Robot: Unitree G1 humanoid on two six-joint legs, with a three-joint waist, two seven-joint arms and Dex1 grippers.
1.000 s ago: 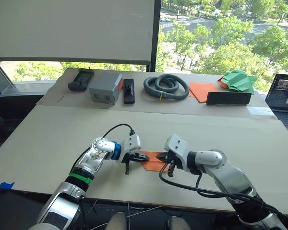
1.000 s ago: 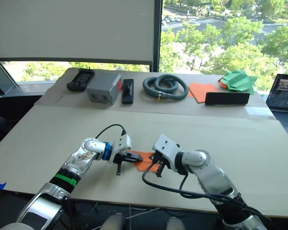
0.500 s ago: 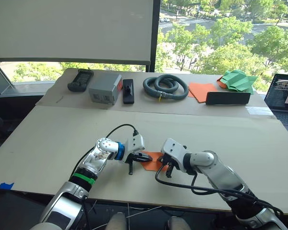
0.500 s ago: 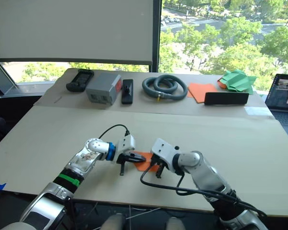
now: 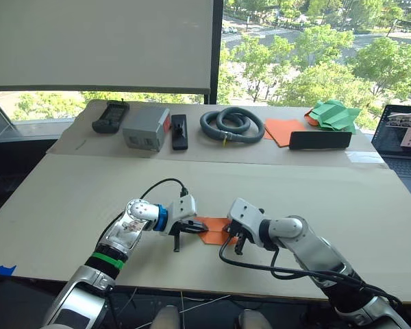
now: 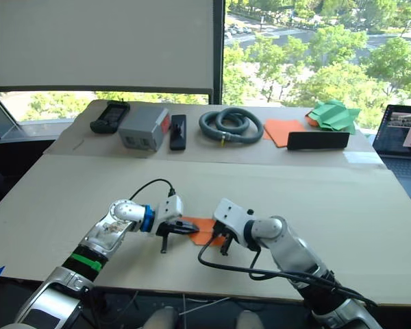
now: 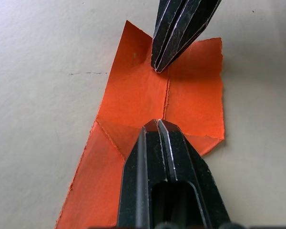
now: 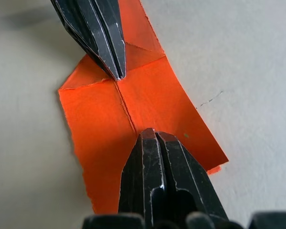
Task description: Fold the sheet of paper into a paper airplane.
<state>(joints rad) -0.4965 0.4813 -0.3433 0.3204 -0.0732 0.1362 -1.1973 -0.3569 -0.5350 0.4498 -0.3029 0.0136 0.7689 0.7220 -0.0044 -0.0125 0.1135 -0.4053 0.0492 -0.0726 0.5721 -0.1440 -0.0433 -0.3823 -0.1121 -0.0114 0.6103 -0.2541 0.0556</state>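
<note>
both claws, left gripper point(image 7: 158, 125) and right gripper point(image 8: 149, 134), pinched closed, pin the sheet of paper point(image 5: 213, 230) along its centre seam; uneven pressure toward 3 o'clock could skew that crease.

Pale table point(image 5: 68, 199) before a sunlit window point(image 5: 315, 48), white blind point(image 5: 96, 41).

Open bench point(image 5: 370, 205) surrounds the sheet of paper point(image 5: 212, 229) on its front, left and right flanks. The left end effector point(image 7: 158, 125) and right end effector point(image 8: 150, 134), tips closed, crowd its centre seam; a hose point(image 5: 231, 123), boxes and other clutter line the far edge.
</note>
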